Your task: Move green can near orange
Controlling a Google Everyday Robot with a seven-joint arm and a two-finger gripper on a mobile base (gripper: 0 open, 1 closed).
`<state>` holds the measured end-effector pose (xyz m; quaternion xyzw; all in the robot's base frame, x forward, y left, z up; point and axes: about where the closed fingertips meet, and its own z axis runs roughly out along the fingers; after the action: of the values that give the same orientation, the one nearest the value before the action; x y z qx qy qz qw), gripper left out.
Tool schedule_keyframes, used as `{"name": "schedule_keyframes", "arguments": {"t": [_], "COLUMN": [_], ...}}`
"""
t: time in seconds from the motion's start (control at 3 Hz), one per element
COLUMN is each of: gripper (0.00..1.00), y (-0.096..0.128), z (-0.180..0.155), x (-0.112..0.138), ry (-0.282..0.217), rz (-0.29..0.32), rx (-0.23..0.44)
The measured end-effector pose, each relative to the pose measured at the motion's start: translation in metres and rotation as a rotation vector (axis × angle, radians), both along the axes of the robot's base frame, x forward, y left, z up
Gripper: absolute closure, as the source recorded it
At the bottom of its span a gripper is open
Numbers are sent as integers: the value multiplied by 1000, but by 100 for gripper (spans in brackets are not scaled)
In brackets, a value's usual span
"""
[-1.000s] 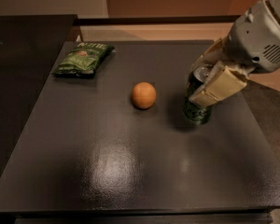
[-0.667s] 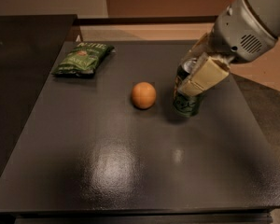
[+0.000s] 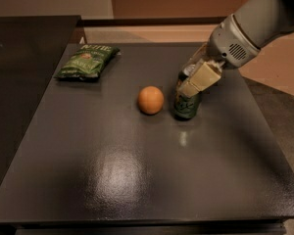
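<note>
The green can [image 3: 186, 105] is held upright just above the dark table [image 3: 137, 170], just right of the orange [image 3: 151, 100], with a small gap between them. My gripper [image 3: 193, 80] comes in from the upper right and is shut on the can's upper part; a beige finger [image 3: 200, 79] covers its near side and part of the silver top. The orange sits near the middle of the table.
A flat green chip bag [image 3: 87, 61] lies at the table's back left. A second dark surface [image 3: 24, 43] adjoins on the left. The table's right edge borders bare floor [image 3: 284, 106].
My gripper has carried the green can leftward across the table, from well right of the orange to close beside it.
</note>
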<state>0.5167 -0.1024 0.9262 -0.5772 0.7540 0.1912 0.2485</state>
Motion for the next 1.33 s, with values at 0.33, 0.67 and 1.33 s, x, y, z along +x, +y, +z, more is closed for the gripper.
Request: {"name": "schedule_keyframes", "arguments": {"t": [0.33, 0.67, 1.33], "gripper": [100, 82, 35], "y": [-1, 4, 7], "z": [-7, -14, -21], "x": [6, 7, 6], "ry": [5, -21, -54], "rz": [-4, 16, 34], "rx": [7, -11, -13]}}
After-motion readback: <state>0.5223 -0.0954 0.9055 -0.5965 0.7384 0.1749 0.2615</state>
